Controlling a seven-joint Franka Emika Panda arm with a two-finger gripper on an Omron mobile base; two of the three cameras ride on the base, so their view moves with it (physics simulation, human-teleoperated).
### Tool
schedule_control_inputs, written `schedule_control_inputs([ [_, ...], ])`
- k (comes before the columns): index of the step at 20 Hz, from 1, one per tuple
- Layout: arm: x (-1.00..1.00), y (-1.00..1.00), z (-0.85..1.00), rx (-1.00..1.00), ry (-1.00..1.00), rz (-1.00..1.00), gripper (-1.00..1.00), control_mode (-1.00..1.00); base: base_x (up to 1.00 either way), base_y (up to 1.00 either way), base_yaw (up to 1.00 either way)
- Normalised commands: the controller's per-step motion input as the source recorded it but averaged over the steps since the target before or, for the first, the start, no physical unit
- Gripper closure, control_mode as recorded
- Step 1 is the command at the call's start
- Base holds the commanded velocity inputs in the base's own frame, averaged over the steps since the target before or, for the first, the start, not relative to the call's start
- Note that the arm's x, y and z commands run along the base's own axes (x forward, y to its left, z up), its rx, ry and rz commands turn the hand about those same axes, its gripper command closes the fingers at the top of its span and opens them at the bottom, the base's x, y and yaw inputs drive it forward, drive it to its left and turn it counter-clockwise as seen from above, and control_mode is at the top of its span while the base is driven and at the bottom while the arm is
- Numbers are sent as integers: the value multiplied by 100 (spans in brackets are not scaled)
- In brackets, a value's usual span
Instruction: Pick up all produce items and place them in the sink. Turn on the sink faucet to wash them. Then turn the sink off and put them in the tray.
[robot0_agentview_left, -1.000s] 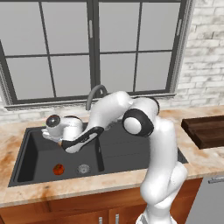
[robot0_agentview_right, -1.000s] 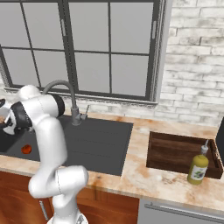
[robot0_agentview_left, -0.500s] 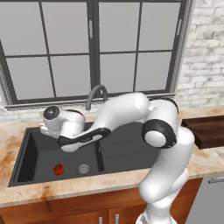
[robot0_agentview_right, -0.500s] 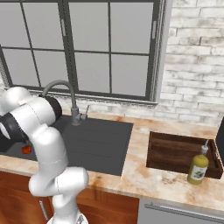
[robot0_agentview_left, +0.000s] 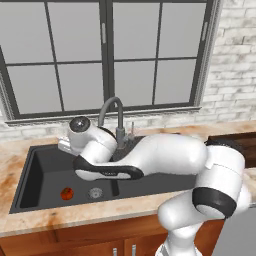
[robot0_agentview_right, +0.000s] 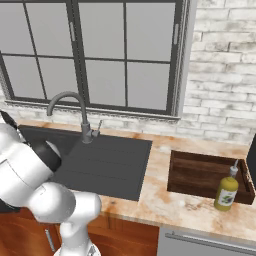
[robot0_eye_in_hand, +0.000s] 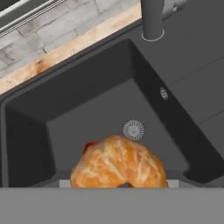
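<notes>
Orange-tan produce (robot0_eye_in_hand: 119, 162) sits bottom centre of the hand view, right at the pincer, whose tips are hidden behind it, so a firm grasp cannot be told. Behind it peeks the red tomato (robot0_eye_in_hand: 89, 146), lying on the sink (robot0_eye_in_hand: 96, 83) floor left of the drain (robot0_eye_in_hand: 133, 129). At right in the right base view, the bottle (robot0_agentview_right: 226, 191) label is unreadable; it stands just in front of the tray (robot0_agentview_right: 200, 172).

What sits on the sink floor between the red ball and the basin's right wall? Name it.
The round metal drain sits there, just right of the red ball; the left base view shows it.
</notes>
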Motion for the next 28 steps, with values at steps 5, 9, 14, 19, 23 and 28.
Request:
schedule_control_inputs([
  [5, -36, -53, 61, 5, 0, 9, 100, -100, 0, 0, 0],
  [9, -44, -55, 50, 4, 0, 10, 100, -100, 0, 0, 0],
  [14, -30, -59, 31, 2, 0, 10, 100, -100, 0, 0, 0],
  [19, -28, -67, 9, 0, 0, 8, 100, -100, 0, 0, 0],
  [23, -22, -76, 26, 0, 0, 3, 100, -100, 0, 0, 0],
  [28, -19, -75, 37, 0, 1, 0, 100, -100, 0, 0, 0],
])
